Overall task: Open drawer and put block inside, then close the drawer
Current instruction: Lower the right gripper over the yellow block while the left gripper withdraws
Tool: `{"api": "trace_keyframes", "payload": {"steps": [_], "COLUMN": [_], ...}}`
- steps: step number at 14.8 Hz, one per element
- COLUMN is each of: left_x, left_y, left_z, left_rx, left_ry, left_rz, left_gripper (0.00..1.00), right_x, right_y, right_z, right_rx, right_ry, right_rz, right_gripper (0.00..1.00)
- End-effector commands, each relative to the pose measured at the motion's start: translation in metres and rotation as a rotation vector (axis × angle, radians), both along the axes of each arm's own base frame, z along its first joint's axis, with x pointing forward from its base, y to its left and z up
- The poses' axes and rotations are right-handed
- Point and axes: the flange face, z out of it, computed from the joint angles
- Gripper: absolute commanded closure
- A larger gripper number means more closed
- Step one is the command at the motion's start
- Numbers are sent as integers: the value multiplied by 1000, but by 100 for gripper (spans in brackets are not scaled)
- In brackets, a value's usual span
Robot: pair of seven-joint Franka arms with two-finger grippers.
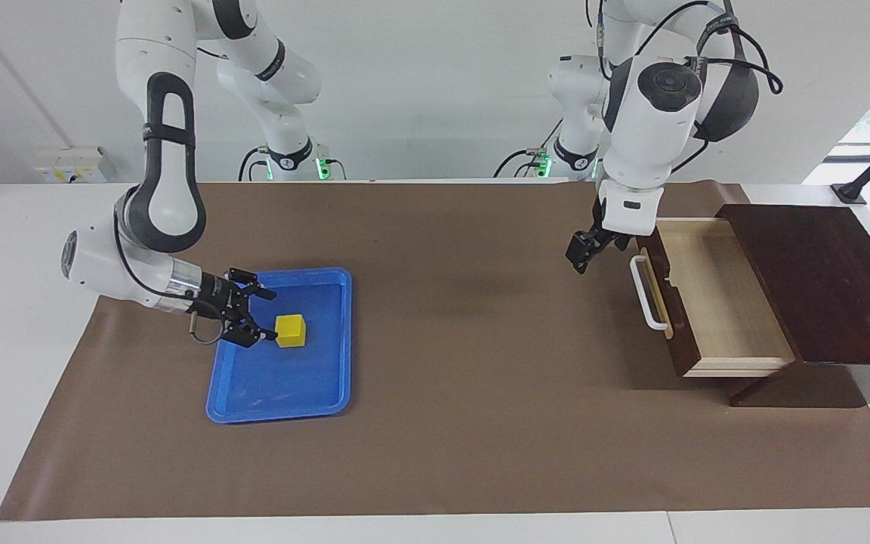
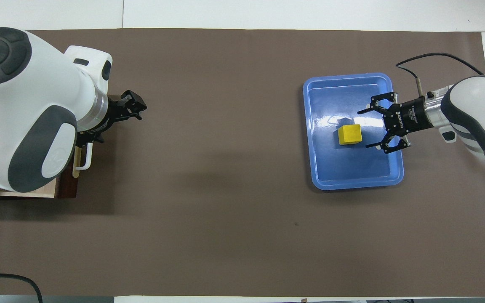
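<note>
Block [image 1: 290,330] in tray [image 1: 329,393]; drawer [image 1: 722,302] toward left arm's end.

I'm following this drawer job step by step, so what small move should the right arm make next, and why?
Probably ease the right gripper forward until the yellow block sits between its fingers, then close. It lies low in the blue tray, open, just short of the block. The drawer already stands pulled out, and the left gripper is up off its white handle.

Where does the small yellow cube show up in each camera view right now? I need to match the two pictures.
Facing view: small yellow cube in the blue plastic tray, toward the picture's left, by the right gripper.
Overhead view: cube in the tray, toward the picture's right.
Shared landmark: the tray.
</note>
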Motion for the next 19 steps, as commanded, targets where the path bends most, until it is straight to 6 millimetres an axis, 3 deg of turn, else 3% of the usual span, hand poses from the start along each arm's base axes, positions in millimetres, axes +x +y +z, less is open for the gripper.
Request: {"api": "trace_keyframes", "payload": {"steps": [1,5,6,9,11,13,16,17,19], "left_x": [-7,-7,-5,-5,7,6,5,6,5], "left_y": [-9,-27,-33,-64,-63,-60,-57,-56,-54], "left_z": [0,1,-7,-48,-56,-63,-64,-65,-67], "left_rx": [-43,-90,-88,-49,-94,-87,-81,-79,-77], "left_ry": [9,-23,-15,28,-5,-3,-5,-4,-2], "left_rz": [290,675,775,844,949,957,955,956,957], "left_gripper": [0,0,0,0,0,0,0,0,0], "right_x": [0,-4,-7,-7,-7,-9,-10,-10,-8], "right_y": [1,9,7,6,6,5,5,5,11], "right_z": [-20,-32,-36,-40,-40,-44,-45,-44,-42], "right_rx": [34,42,32,26,23,15,14,16,19], "right_ry": [-36,-46,-58,-66,-71,-75,-81,-81,-82], "right_rz": [-5,2,3,-1,-2,-7,-2,0,11], "right_gripper": [0,0,0,0,0,2,70,98,100]}}
